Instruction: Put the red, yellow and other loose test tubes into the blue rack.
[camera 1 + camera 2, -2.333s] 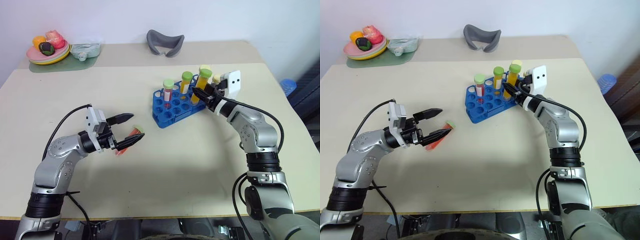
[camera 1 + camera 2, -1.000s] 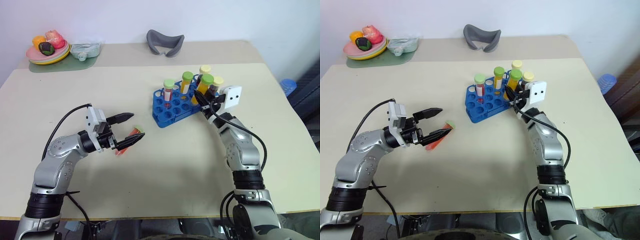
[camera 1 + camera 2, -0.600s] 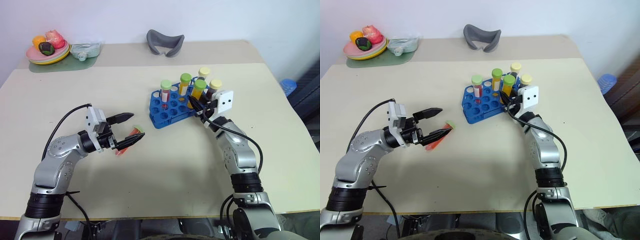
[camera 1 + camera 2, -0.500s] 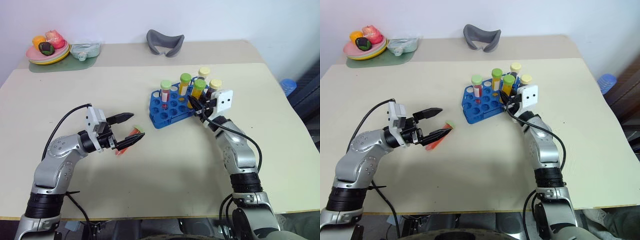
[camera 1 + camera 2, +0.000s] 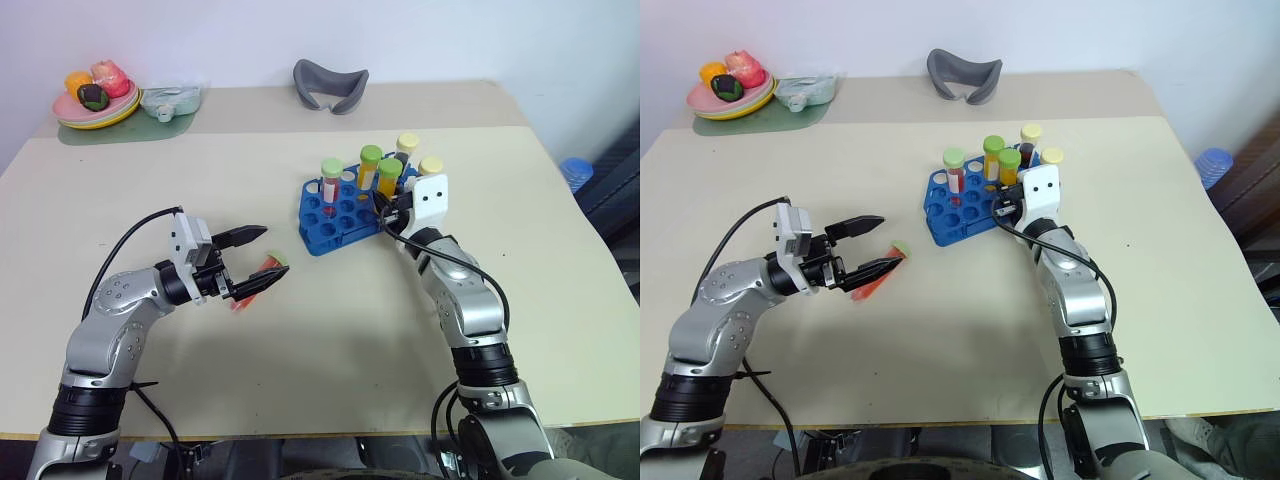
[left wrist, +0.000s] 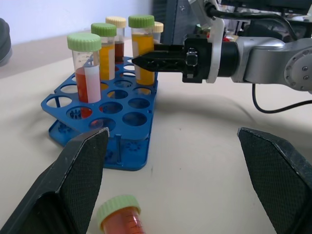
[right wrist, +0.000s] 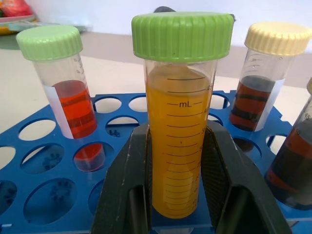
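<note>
While level, right claw (image 7: pixel 178 214) clamped around upright yellow tube (image 7: pixel 179 146).

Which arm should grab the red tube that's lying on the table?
Left. The left gripper is open with the red tube lying right at its fingertips, while the right gripper is shut on a yellow tube at the blue rack.

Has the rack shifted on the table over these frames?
Yes. The rack has slid toward the robot's left, away from the table's right edge, with the right gripper shut on a yellow tube.
</note>
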`<move>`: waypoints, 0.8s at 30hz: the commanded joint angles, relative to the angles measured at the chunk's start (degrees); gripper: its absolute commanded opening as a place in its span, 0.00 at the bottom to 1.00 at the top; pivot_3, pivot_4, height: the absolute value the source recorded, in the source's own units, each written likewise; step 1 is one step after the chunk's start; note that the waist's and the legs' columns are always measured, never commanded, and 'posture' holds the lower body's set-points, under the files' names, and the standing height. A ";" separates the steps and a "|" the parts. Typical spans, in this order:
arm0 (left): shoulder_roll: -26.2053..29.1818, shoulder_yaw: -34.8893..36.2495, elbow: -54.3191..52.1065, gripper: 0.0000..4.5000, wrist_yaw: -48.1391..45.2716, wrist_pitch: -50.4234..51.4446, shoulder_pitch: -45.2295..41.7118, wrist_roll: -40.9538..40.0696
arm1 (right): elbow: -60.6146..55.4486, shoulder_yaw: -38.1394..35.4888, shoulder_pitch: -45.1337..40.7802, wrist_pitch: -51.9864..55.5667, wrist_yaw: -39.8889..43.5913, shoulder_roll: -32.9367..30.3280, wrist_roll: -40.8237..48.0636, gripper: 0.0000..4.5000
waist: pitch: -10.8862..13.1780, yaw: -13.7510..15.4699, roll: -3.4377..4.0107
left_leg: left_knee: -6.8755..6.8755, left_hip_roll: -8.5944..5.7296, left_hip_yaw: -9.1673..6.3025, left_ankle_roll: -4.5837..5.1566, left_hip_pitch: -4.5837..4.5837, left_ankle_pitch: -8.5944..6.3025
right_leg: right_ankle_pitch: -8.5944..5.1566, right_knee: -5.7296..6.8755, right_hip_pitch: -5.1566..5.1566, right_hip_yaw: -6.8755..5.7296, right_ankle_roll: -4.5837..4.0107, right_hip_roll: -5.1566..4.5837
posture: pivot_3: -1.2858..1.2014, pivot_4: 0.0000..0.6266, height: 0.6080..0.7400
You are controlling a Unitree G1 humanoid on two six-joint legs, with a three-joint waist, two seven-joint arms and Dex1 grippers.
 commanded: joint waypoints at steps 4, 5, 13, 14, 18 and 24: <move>0.38 0.90 -0.52 0.97 -0.08 -0.98 -0.89 0.15 | -2.96 -0.56 0.28 -0.30 0.76 0.07 0.93 0.16 | 0.00 -0.01 0.00 | 0.00 0.00 0.00 0.00 0.00 0.00 | 0.00 0.00 0.00 0.00 0.00 0.00 | 0.52 0.24 1.00; 0.38 0.87 -0.51 0.97 -0.11 -0.98 -0.91 0.16 | -3.15 -0.70 0.42 -0.47 0.48 -0.14 0.56 0.27 | 0.00 0.00 0.00 | 0.00 0.00 0.00 0.00 0.00 0.00 | 0.00 0.00 0.00 0.00 0.00 0.00 | 0.52 0.24 1.00; 0.19 0.68 -0.19 0.97 -0.28 -1.06 -1.19 0.19 | -6.64 -0.71 2.09 -1.15 -0.15 -0.33 0.03 0.88 | 0.00 0.00 0.00 | -0.06 0.00 0.00 0.00 0.00 0.00 | 0.00 -0.03 -0.02 0.00 0.00 0.00 | 0.52 0.24 1.00; 0.17 0.67 -0.17 0.97 -0.29 -1.07 -1.21 0.19 | -7.13 -0.71 2.26 -1.01 -0.19 -0.56 -0.23 0.88 | 0.00 -0.01 0.00 | -0.07 0.00 0.00 0.00 0.00 0.00 | 0.00 -0.04 -0.02 0.00 0.00 0.00 | 0.52 0.24 1.00; 0.19 0.58 0.23 0.97 -0.60 -1.19 -1.47 0.20 | -14.69 -2.72 4.18 3.25 2.33 -3.21 2.78 0.88 | 0.00 0.05 0.00 | -0.08 0.00 0.00 0.00 -0.01 0.00 | 0.00 -0.05 -0.02 0.00 0.00 0.00 | 0.52 0.24 1.00; 0.37 0.26 1.60 0.97 -1.72 -1.53 -2.38 0.30 | -30.13 -7.81 12.13 19.97 11.53 -13.24 15.11 0.88 | -0.01 0.50 -0.02 | -0.14 0.00 -0.02 0.01 -0.03 0.00 | 0.00 -0.26 0.06 -0.03 0.00 -0.01 | 0.52 0.24 1.00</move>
